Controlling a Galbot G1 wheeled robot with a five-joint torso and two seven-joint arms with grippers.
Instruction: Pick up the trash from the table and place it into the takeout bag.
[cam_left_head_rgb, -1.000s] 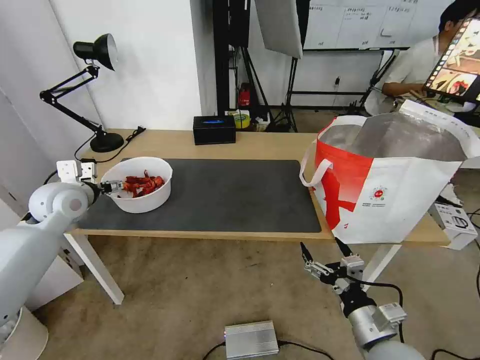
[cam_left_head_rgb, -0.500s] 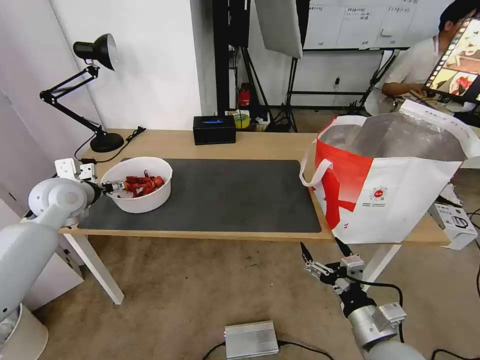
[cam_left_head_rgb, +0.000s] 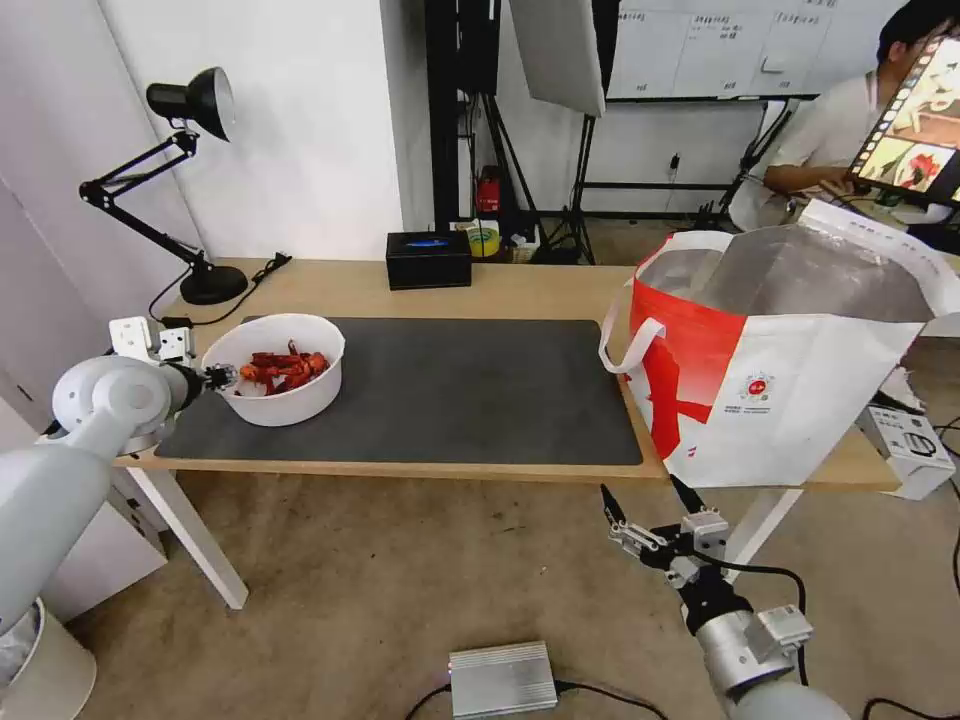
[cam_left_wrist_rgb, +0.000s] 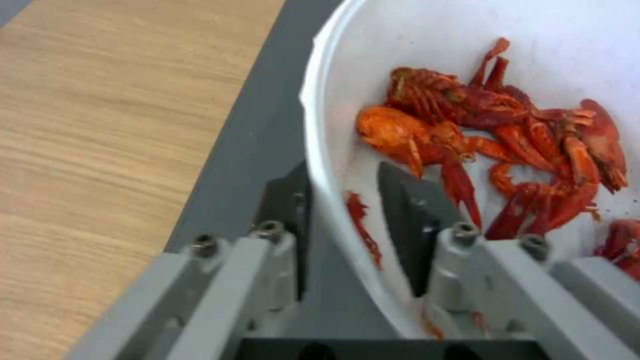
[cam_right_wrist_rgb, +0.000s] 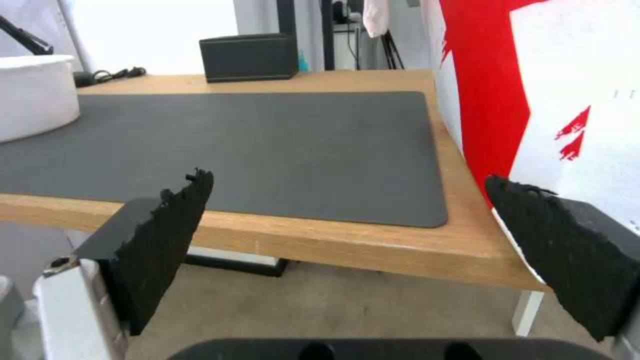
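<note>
Right now we see one bowl (cam_left_head_rgb: 277, 368) standing upright, mouth up, on the left end of the mat (cam_left_head_rgb: 430, 390); being round, it has no long axis to speak of. Inside lies a heap of red shells (cam_left_head_rgb: 283, 367), piled toward the side away from the left tool, with a few red smears on the white wall. In the left wrist view the shells (cam_left_wrist_rgb: 493, 145) are a tangle of claws and bodies, too mixed for us to count.

Our left tool (cam_left_head_rgb: 218, 377) is at the bowl's left rim, and the left wrist view shows the left tool (cam_left_wrist_rgb: 343, 220) straddling the bowl (cam_left_wrist_rgb: 333, 150) wall, one finger outside over the mat (cam_left_wrist_rgb: 233, 165) and one inside, the gap narrow about the wall. Whether the pads press the wall we cannot tell.

One bag (cam_left_head_rgb: 790, 370) stands upright at the worktop's (cam_left_head_rgb: 520, 290) right end, mouth open upward, foil lining showing; we cannot see any contents. Its loop handle hangs toward the mat.

Our right tool (cam_left_head_rgb: 650, 505) hangs below the worktop's front edge, near the bag, spread wide and holding nothing. From the right wrist view, its fingers (cam_right_wrist_rgb: 167, 225) frame the mat (cam_right_wrist_rgb: 267, 145), bowl (cam_right_wrist_rgb: 33, 95) and bag (cam_right_wrist_rgb: 567, 100).

One lamp (cam_left_head_rgb: 170, 180) and one black box (cam_left_head_rgb: 428, 260) stand along the worktop's far edge.
</note>
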